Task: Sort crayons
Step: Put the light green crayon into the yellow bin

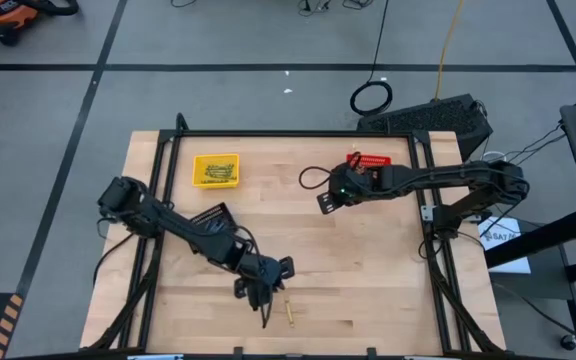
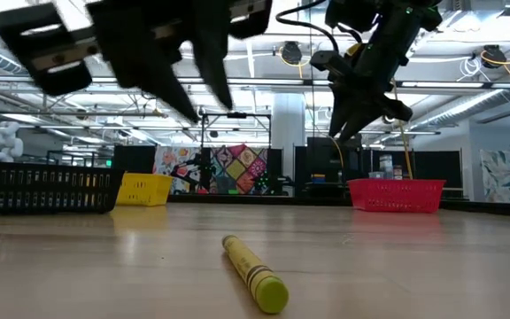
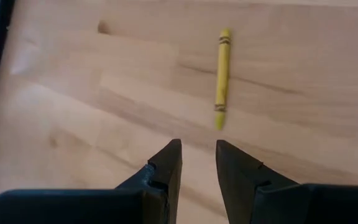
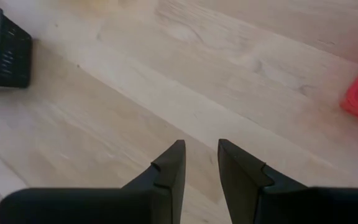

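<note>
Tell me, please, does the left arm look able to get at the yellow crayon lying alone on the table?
Probably yes: the left end effector hangs open just short of the crayon, with only bare table between them.

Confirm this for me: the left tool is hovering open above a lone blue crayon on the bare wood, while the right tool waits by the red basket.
One thing is wrong: the crayon is yellow, not blue, as the left wrist view shows. The rest holds: the left tool hovers open above that lone crayon on the bare wood, and the right tool waits by the red basket.
</note>
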